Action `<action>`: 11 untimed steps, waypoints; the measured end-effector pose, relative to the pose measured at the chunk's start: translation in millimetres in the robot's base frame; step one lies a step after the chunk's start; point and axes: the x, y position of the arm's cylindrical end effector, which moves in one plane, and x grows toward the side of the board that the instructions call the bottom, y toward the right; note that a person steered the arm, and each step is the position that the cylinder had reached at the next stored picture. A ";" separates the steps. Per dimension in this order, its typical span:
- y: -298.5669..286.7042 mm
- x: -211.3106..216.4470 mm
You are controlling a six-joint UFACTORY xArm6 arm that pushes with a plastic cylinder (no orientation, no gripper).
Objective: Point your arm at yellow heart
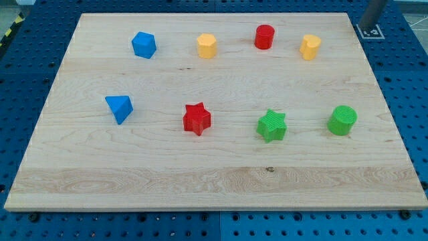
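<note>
The yellow heart (309, 47) lies near the view's top right on the wooden board (214, 181). My tip (366, 25) shows at the view's top right corner, just off the board's edge, up and to the right of the yellow heart and well apart from it. It touches no block. A second yellow block (207, 45), pentagon-like, lies at the top centre-left.
A red cylinder (265, 36) sits between the two yellow blocks. A blue cube-like block (144, 44) is at the top left, a blue triangle (119, 107) at the left. A red star (196, 118), green star (271, 125) and green cylinder (342, 120) lie in a lower row.
</note>
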 end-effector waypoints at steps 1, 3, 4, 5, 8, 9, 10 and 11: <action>3.6 0.0; 9.7 -13.6; 9.7 -14.0; 10.0 -14.0; -2.7 -47.1; -2.1 -26.0; -2.1 -24.9; 3.8 -25.2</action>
